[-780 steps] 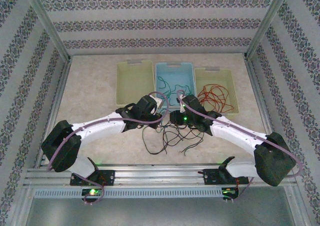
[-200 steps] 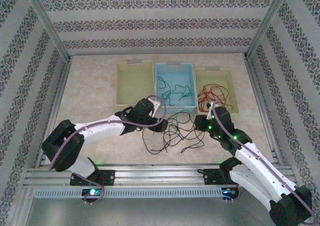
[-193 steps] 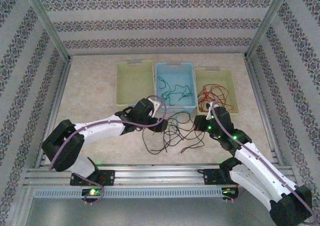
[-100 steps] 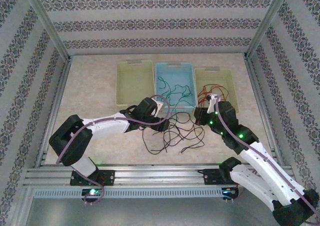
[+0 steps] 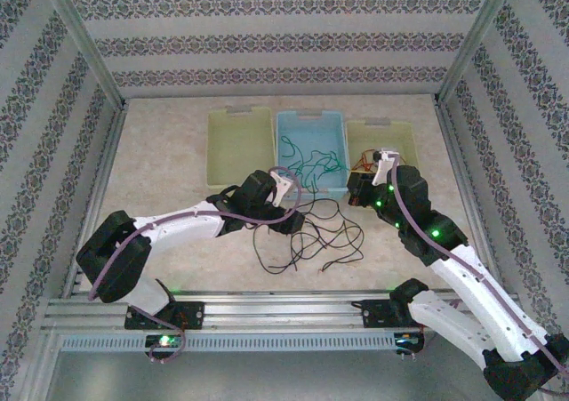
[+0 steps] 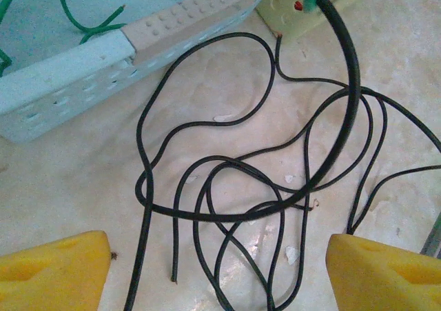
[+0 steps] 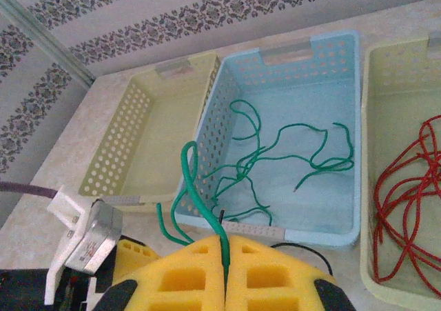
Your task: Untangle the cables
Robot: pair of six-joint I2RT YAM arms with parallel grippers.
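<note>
L yellow bin (image 5: 238,152) sits at far side of table (image 5: 169,179). L gripper (image 6: 219,263) hangs low w/ pads wide apart, open, over the black cables (image 5: 311,232), which lie in a loose tangle on the table just in front of the blue bin (image 7: 331,236). Inside that bin: green cables (image 7: 289,156). R gripper (image 7: 226,252) is clamped on one green cable (image 7: 200,207) above the bin's near rim. R yellow bin (image 7: 386,118) holds the red cables (image 7: 400,187)

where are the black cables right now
Top view: black cables lie tangled on the table, just in front of the blue basket, beside the left gripper.
</note>
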